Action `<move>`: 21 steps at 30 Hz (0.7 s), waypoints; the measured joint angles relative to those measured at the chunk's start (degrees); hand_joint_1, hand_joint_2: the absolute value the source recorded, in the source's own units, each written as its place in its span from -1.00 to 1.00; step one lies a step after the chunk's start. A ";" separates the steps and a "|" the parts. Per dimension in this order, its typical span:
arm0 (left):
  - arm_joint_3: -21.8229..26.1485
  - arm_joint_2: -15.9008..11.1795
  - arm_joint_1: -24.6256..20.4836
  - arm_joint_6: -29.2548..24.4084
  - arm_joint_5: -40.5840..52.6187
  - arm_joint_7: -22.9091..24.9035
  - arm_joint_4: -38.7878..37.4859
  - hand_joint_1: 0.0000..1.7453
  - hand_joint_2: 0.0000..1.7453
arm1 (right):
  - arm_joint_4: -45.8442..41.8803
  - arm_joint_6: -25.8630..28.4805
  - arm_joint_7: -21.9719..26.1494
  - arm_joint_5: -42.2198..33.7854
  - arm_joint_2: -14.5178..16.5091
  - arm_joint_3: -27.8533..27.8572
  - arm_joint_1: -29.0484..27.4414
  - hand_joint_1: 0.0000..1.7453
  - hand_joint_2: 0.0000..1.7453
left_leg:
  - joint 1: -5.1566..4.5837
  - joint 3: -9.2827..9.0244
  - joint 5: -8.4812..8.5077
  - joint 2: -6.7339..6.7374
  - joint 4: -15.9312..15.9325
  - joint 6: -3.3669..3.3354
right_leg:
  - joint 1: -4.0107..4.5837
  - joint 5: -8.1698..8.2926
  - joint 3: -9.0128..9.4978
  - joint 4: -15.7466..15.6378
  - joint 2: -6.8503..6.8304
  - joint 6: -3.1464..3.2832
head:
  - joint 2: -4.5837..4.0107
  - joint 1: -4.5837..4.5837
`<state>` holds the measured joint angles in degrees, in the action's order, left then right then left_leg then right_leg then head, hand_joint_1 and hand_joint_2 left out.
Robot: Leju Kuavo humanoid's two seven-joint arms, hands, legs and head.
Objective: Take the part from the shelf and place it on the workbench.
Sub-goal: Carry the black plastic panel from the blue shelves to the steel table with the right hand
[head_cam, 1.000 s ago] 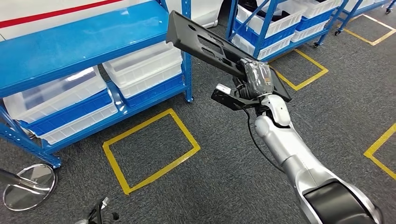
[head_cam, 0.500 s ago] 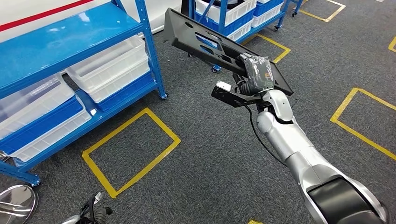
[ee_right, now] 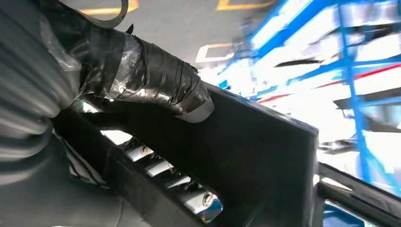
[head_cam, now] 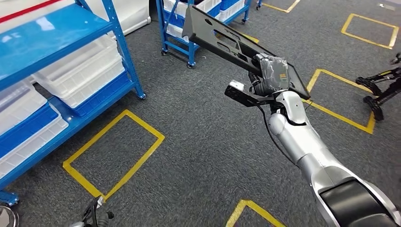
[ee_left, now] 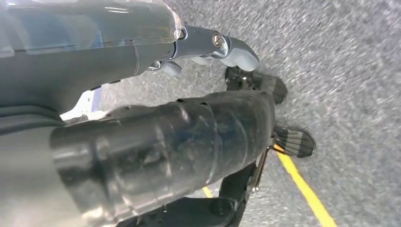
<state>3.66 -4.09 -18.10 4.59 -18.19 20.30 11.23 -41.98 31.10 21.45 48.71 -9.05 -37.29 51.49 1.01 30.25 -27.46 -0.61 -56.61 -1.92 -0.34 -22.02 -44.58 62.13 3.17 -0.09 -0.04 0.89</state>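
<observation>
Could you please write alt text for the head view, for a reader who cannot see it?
The robot's right hand holds a long black part up at a slant over grey carpet marked with yellow tape rectangles. Blue shelves with white bins stand to the left and behind.

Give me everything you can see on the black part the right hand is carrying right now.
The black part is a long, flat panel that looks like matte plastic, with slot-shaped cutouts along its length and a raised edge. The right hand grips it near one end, thumb pressed on one face, fingers showing through the slots from the other side. It is held in the air above the grey carpet, its far end reaching up toward the blue shelves. Nothing else touches it.
</observation>
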 joint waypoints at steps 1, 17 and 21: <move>-0.01 0.13 0.12 0.00 0.01 -0.12 0.00 -1.00 -1.00 | 0.21 0.15 -0.02 0.11 -0.13 0.01 0.07 1.00 1.00 | -0.09 0.73 0.66 0.75 0.05 -0.21 | -0.14 -3.25 -0.88 3.48 -1.42 -0.30 | 0.00 0.10; -0.18 2.17 1.26 0.15 0.21 -0.76 0.02 -1.00 -1.00 | 4.26 2.19 -1.13 2.83 -0.84 1.63 0.05 1.00 1.00 | 0.70 11.60 -4.75 1.71 -13.08 3.20 | -0.07 -2.66 7.50 -1.79 -3.55 2.18 | 0.00 -0.10; -0.18 2.19 1.21 0.09 0.27 -0.76 0.02 -1.00 -1.00 | 5.03 2.27 -1.14 2.98 -1.02 1.90 -0.07 1.00 1.00 | -1.20 9.83 -4.91 0.45 -18.28 0.63 | 1.17 0.36 3.99 -1.74 -0.27 2.83 | 0.00 -0.11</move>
<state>3.48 -1.90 -16.89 4.68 -17.92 19.54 11.26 -36.95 33.38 20.31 51.69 -10.07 -35.39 51.43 -0.19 40.08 -32.38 -0.16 -74.89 -1.30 0.83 -21.66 -40.59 60.39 2.89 2.74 -0.04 0.78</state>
